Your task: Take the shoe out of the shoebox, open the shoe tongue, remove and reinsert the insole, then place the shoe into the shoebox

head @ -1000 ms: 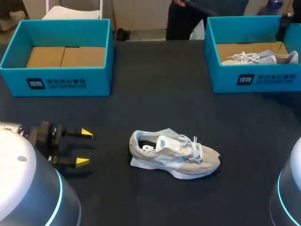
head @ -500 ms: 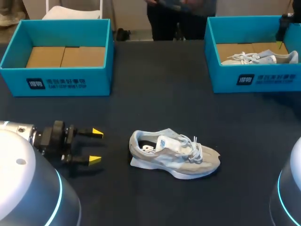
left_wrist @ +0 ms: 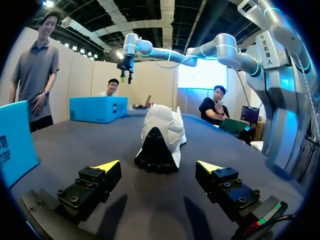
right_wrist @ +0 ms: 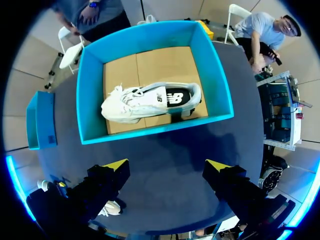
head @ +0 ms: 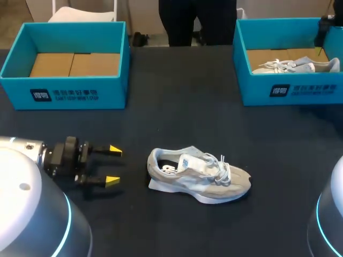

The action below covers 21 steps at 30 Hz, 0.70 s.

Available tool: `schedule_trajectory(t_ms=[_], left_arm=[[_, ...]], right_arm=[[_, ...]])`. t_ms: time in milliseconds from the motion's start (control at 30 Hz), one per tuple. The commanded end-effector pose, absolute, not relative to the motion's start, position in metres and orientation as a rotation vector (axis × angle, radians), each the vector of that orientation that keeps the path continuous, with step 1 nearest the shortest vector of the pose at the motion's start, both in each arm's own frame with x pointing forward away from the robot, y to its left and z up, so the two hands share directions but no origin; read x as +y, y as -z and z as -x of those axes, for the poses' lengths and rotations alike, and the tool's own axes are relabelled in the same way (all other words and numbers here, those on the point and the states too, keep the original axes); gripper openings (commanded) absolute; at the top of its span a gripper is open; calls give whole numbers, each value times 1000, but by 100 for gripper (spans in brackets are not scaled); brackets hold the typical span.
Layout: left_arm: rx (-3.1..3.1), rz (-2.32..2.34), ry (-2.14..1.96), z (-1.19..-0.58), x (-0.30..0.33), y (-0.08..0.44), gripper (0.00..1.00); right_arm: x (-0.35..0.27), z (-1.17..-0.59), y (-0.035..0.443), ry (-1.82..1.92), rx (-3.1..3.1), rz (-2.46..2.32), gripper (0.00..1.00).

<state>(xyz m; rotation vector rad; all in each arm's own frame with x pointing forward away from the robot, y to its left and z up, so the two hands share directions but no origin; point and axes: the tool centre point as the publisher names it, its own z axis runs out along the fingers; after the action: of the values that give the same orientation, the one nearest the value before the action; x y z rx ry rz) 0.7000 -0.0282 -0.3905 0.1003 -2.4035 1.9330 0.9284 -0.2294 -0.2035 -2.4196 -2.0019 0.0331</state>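
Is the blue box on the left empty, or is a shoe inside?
Empty. The left shoebox shows only its bare brown cardboard floor; a shoe lies outside it on the table.

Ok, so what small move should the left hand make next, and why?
Probably ease the left hand straight ahead toward the heel of the shoe. In the left wrist view the heel sits dead ahead between the open fingers, and in the head view bare table lies between the hand and the shoe, so it is not yet within grasp.
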Motion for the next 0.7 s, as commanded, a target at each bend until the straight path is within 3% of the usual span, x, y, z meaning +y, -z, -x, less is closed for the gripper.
schedule_trajectory(t_ms=[33, 700], left_arm=[[-2410, -73, -1933, -704, -40, 392, 100], [-2384, -85, -1925, -709, -90, 409, 100]], right_arm=[[-229, -927, 203, -31, -2002, 2423, 100], [-229, -927, 203, -31, -2002, 2423, 100]])
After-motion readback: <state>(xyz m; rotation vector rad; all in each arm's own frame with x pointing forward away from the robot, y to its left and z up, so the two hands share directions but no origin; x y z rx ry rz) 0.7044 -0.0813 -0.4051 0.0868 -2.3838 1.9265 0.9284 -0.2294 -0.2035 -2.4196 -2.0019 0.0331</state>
